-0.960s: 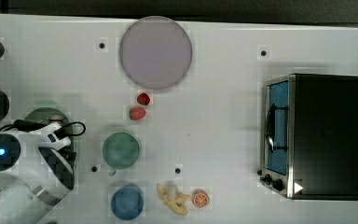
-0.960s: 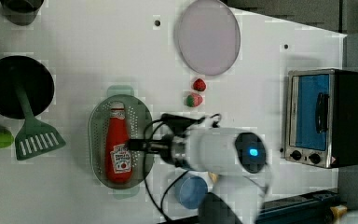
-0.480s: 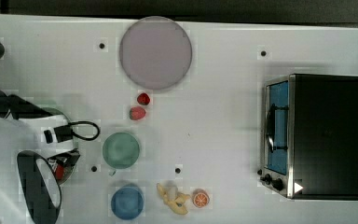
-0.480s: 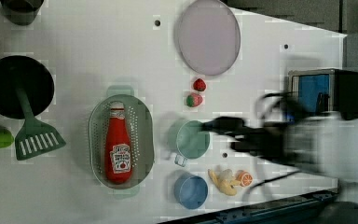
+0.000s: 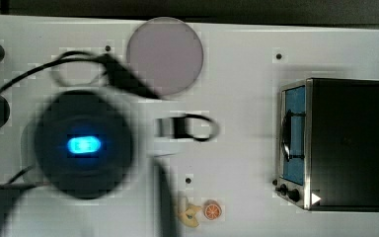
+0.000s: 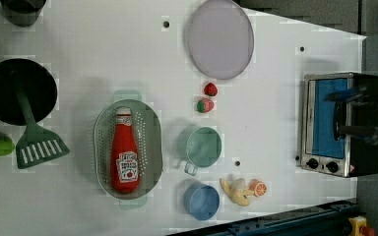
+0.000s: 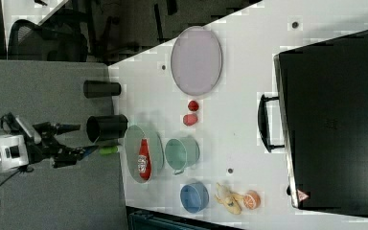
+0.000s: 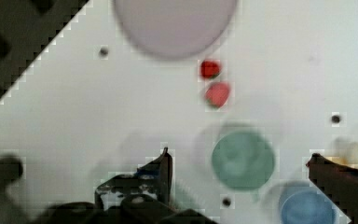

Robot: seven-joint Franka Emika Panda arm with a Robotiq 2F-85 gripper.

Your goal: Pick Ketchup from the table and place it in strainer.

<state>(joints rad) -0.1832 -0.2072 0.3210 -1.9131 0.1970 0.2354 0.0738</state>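
Left view: Ketchup [image 6: 125, 156] lies inside strainer [image 6: 127, 149], mid-table nr the front edge. Gripper [image 8: 237, 163] spread, empty; placing looks done, arm needs only to stay clear.

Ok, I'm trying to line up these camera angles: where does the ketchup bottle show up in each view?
Left view: the ketchup bottle lies lengthwise inside the strainer, cap toward the left view's top.
Right view: the bottle lies in the strainer, low and left of centre.
Top view: I cannot find it; the blurred arm covers that side.
Wrist view: I cannot make it out.
Shared landmark: the lilac plate.
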